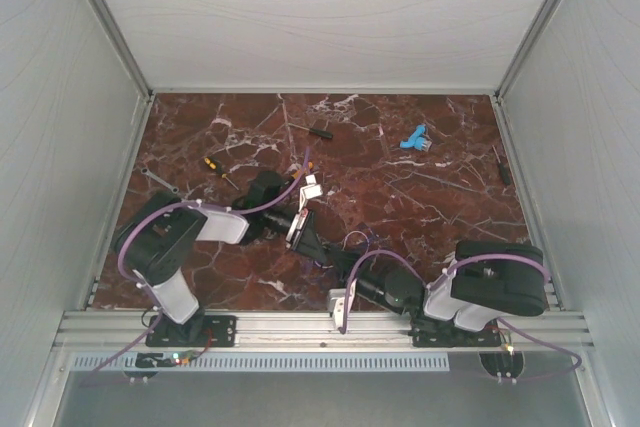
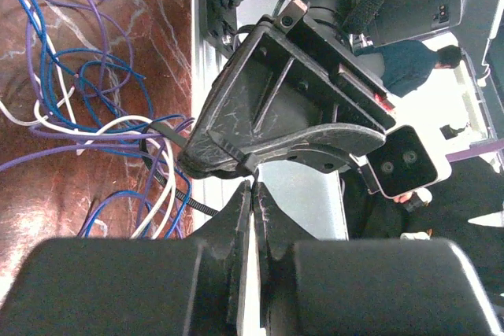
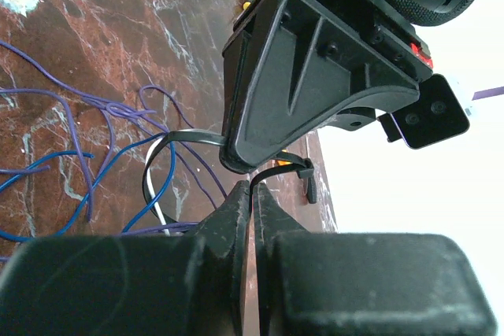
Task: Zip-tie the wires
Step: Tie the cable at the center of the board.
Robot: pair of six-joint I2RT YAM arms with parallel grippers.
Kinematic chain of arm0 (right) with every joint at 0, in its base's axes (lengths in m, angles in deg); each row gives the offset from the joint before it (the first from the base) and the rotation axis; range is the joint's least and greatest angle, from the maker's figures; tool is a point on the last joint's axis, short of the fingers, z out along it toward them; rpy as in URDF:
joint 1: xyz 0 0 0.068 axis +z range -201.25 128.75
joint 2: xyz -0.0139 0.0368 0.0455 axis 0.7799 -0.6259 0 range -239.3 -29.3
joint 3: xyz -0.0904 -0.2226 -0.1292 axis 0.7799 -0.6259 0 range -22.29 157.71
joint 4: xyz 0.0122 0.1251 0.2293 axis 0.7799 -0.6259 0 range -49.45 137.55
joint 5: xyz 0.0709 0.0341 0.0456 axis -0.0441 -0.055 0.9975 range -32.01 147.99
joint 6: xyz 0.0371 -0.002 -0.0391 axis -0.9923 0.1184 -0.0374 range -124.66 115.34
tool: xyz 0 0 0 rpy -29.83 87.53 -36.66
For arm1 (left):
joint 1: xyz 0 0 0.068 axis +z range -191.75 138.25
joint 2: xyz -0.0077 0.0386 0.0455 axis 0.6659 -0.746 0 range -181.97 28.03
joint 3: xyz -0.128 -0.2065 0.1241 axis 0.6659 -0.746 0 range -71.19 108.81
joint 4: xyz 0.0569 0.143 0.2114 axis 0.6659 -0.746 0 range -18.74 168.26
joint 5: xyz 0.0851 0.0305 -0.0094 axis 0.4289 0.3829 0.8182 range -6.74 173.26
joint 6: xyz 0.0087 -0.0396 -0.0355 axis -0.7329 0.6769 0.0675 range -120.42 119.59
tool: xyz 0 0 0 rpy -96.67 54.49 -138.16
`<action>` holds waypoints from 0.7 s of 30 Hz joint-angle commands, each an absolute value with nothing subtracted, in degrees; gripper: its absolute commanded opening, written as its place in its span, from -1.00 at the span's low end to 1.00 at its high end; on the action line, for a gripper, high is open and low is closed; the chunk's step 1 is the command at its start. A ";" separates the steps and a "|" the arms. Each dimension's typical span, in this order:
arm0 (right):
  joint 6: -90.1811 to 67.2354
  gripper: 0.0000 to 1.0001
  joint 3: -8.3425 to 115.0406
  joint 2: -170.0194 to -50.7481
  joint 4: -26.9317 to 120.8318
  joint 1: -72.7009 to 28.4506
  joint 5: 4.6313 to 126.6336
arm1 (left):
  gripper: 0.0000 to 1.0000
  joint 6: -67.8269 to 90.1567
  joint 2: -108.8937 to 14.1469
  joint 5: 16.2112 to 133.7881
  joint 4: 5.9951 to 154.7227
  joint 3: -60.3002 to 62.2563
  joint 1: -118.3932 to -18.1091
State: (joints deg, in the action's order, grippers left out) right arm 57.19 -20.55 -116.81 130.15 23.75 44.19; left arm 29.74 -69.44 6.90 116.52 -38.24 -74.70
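Note:
The wires [image 2: 94, 116] are thin purple, blue and white loops lying on the red marble table [image 1: 440, 197], also seen in the right wrist view [image 3: 94, 155] and faintly from above [image 1: 352, 243]. A black zip tie [image 3: 185, 136] loops around part of them. My right gripper [image 3: 252, 188] is shut on the strap just below the tie's head [image 3: 305, 171]. My left gripper [image 2: 253, 193] is shut, and the ribbed tail [image 2: 185, 194] runs into its fingertips. The two grippers meet tip to tip at the table's middle, left [image 1: 298, 232] and right [image 1: 318, 247].
An orange-handled screwdriver [image 1: 212, 165] and a silver tool [image 1: 160, 182] lie at the left. A black-handled screwdriver [image 1: 318, 131] and a blue object [image 1: 414, 138] lie at the back, another dark tool [image 1: 500, 165] at the right. White walls enclose the table; an aluminium rail [image 1: 320, 327] runs along the near edge.

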 commanded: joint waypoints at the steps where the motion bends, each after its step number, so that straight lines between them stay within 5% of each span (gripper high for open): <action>1: 58.98 -1.00 -19.49 -118.06 138.43 24.81 44.73 | -1.00 32.61 -69.89 5.94 123.75 -36.74 -74.10; 10: 54.43 -1.00 -18.82 -116.81 140.23 24.04 43.16 | -1.00 32.91 -71.26 5.84 124.66 -37.79 -75.53; 21: 46.47 -0.70 -18.46 -112.07 136.55 21.13 46.23 | -1.00 32.24 -71.37 5.98 125.16 -38.09 -76.27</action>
State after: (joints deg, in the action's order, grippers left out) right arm 50.93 -19.48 -114.25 130.24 22.29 43.23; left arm 32.86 -70.60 6.09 121.94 -38.31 -75.93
